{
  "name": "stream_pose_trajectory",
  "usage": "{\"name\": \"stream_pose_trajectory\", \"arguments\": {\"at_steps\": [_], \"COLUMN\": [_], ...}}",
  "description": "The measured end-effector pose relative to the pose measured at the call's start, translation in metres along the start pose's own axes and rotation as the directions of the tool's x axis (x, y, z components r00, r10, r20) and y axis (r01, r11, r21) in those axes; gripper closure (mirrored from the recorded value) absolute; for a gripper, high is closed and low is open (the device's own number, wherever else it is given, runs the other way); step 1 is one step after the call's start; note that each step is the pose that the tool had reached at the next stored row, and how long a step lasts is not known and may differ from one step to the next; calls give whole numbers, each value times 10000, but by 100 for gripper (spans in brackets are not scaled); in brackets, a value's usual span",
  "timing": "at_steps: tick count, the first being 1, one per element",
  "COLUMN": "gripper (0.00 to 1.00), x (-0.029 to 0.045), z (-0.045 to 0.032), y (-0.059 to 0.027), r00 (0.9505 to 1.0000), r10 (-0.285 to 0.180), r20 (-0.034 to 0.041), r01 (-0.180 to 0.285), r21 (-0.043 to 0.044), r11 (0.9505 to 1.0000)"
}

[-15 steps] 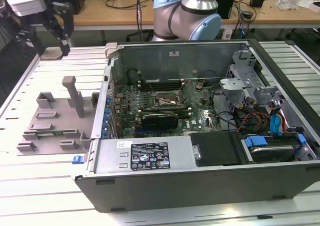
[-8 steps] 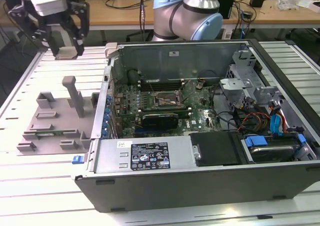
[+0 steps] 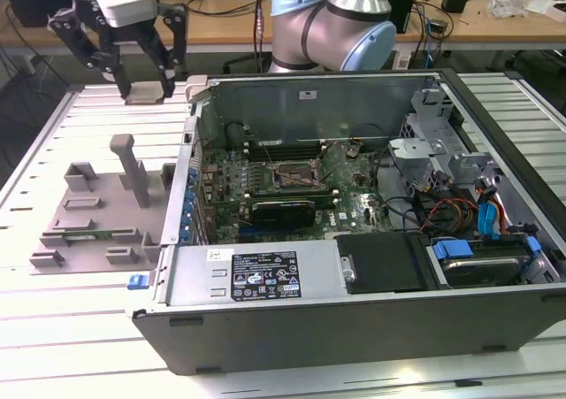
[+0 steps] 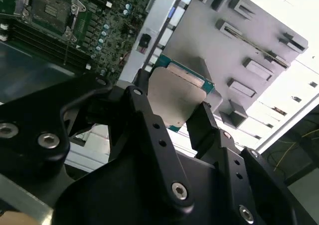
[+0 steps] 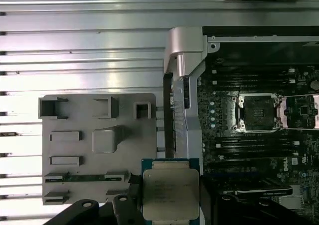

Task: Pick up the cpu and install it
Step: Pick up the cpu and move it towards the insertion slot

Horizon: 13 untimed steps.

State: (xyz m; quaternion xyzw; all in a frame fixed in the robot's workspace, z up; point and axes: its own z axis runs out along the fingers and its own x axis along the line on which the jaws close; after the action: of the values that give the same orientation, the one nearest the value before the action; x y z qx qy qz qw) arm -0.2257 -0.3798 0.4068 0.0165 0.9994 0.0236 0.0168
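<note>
In the exterior view the end effector (image 3: pixel 146 88) hung over the table near the grey tray (image 3: pixel 88 226); both wrist views showed it clamped on the cpu (image 5: pixel 170 193).

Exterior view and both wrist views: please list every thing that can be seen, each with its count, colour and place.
cpu: one, silver-grey top, green rim, held in the gripper above the table.
tray: one, grey plastic, upright blocks, on the table at the exterior view's left of the case.
computer case: one, dark grey, open, on the table.
motherboard: one, green, inside the case.
socket: one, dark metal frame, on the motherboard.
table: one, silver slats, under everything.
desk: one, wooden, behind the table.
robot arm: one, silver and light blue, behind the case.
gripper: one, black fingers, shut on the cpu.
</note>
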Motion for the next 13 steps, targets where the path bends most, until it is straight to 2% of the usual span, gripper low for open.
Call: {"name": "stream_pose_trajectory", "arguments": {"at_steps": [5, 8, 10, 13], "gripper": [45, 45, 45, 45], "x": [-156, -310, -363, -494], "z": [6, 10, 12, 17], "y": [2, 4, 6, 9], "r00": [10000, 10000, 10000, 10000], "r10": [1, 1, 0, 0], "r20": [0, -3, -3, -3], "r01": [-1, -1, 0, 0], "r21": [-1, 0, 0, -1], "r11": [10000, 10000, 10000, 10000]}}
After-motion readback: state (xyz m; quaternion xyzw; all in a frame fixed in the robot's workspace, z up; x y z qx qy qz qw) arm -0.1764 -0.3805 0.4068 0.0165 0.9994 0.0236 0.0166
